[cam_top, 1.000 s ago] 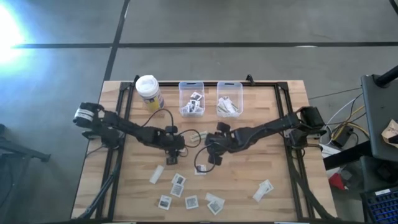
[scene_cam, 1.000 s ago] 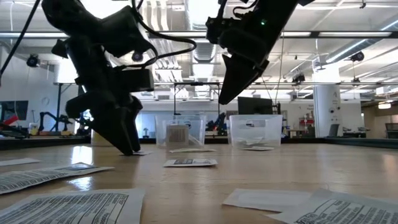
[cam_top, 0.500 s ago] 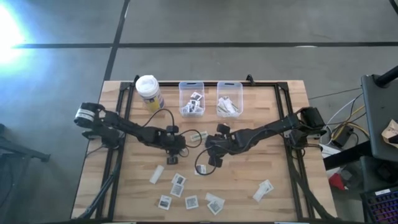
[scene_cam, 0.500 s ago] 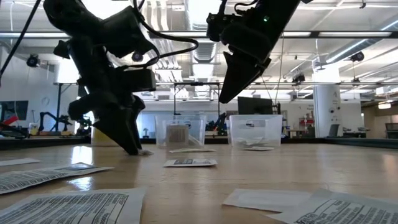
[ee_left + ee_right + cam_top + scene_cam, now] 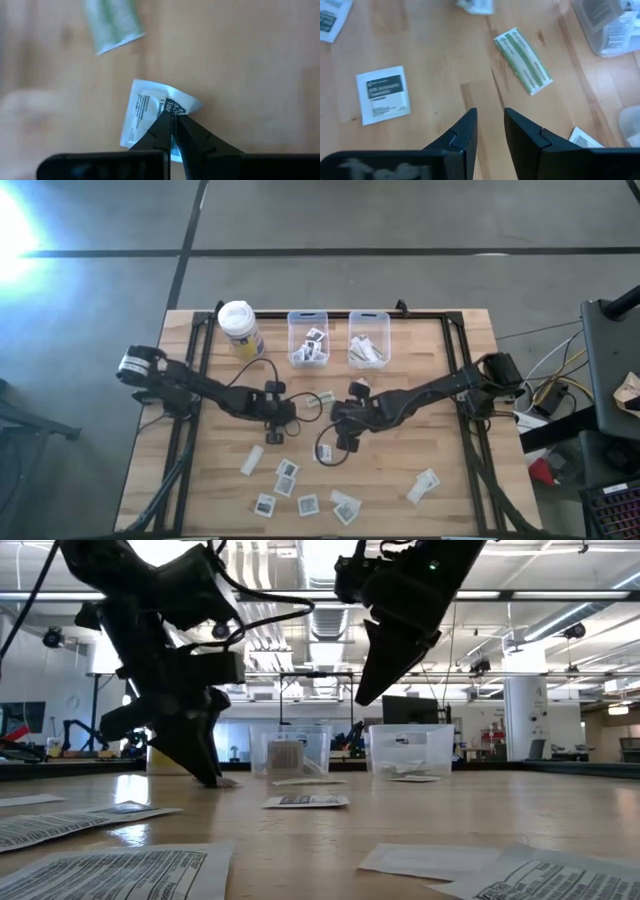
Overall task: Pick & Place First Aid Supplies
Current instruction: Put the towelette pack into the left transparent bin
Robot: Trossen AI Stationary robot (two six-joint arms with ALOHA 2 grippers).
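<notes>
— Behind the wooden table [image 5: 440,480] stretched a wide workshop with white ceiling trusses and a grey floor. What lay on the boards?

— White packets [image 5: 300,490] were scattered toward the near edge. At mid-table the left gripper [image 5: 172,131] pinched a crumpled white packet [image 5: 145,112] against the wood.

— And the other?

— The right gripper [image 5: 490,127] hovered near the centre, fingers narrowly parted, holding nothing, a green-striped strip [image 5: 522,60] beyond it.

a wooden table [image 5: 440,480] carries scattered packets [image 5: 287,477], two bins [image 5: 308,338], a container [image 5: 239,328].
</notes>
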